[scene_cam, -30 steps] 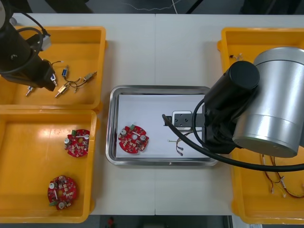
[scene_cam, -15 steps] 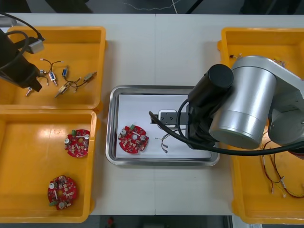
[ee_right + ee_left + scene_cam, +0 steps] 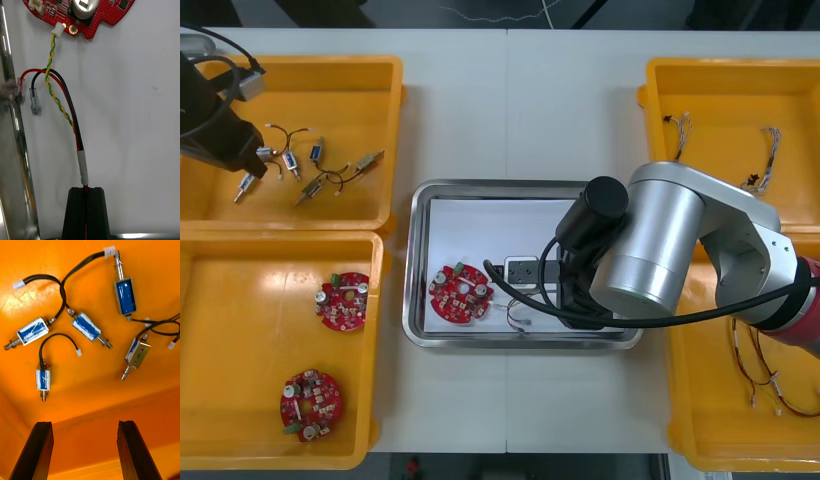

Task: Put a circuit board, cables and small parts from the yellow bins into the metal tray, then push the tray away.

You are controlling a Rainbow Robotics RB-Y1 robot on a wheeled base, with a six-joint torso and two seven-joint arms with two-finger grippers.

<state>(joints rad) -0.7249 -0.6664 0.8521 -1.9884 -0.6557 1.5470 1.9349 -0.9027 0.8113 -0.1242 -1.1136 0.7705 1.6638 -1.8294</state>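
In the right wrist view my right gripper (image 3: 89,190) is shut on a red and yellow cable (image 3: 62,108) with a black lead, low over the white floor of the metal tray (image 3: 15,168). The cable's ends lie next to a round red circuit board (image 3: 80,15). From the front, that gripper (image 3: 518,285) is inside the tray (image 3: 510,186), right of the board (image 3: 461,294), with the cable (image 3: 516,313) below it. My left gripper (image 3: 86,450) hangs open above several small metal parts (image 3: 85,325) in the far left yellow bin (image 3: 360,80); the front view shows it (image 3: 250,165) at the bin's left side.
The near left bin (image 3: 240,350) holds two more circuit boards (image 3: 343,300) (image 3: 310,404). Cables lie in the far right bin (image 3: 770,100) and the near right bin (image 3: 700,400). My right arm's large silver body covers the tray's right end.
My right arm has swung left across the tray, carrying the cable close to the circuit board. The left arm has shifted left in the far left bin, uncovering more small parts.
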